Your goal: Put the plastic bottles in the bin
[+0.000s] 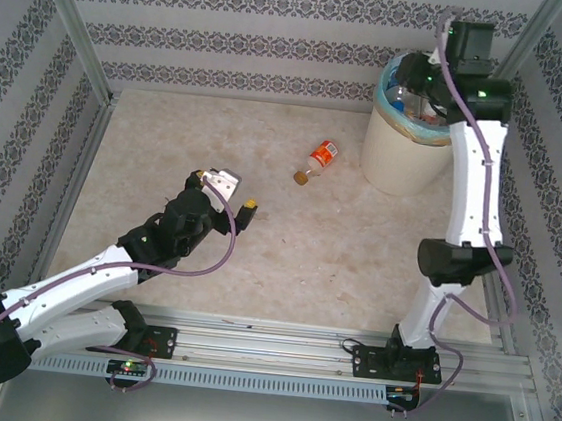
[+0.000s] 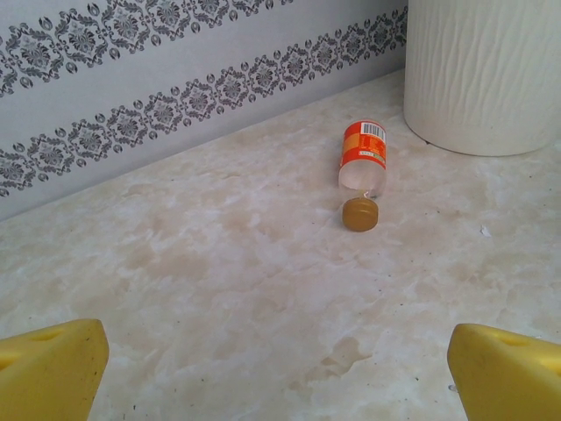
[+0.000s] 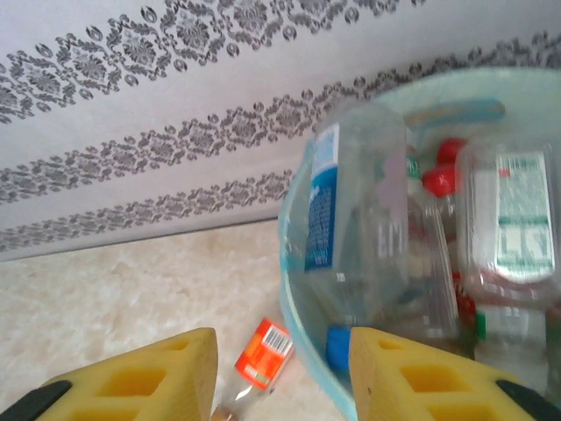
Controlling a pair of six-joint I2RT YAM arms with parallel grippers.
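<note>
One orange-labelled plastic bottle (image 1: 318,161) with a brown cap lies on its side on the table, left of the bin (image 1: 397,162). In the left wrist view this bottle (image 2: 362,158) lies ahead of my left gripper (image 2: 276,368), which is wide open and empty, well above the table. My right gripper (image 1: 434,71) hangs above the bin's left rim (image 3: 294,289), open with nothing between its yellow fingers (image 3: 166,377). Just beyond them a clear blue-labelled bottle (image 3: 351,219) stands cap-down inside the bin among several other bottles (image 3: 438,180). Below, the orange-labelled bottle (image 3: 263,353) shows on the table.
The bin's ribbed cream wall (image 2: 482,79) stands at the back right, close to the patterned back wall (image 1: 278,49). Patterned side walls and metal posts enclose the marbled table (image 1: 168,138). A rail (image 1: 277,346) with both arm bases runs along the near edge.
</note>
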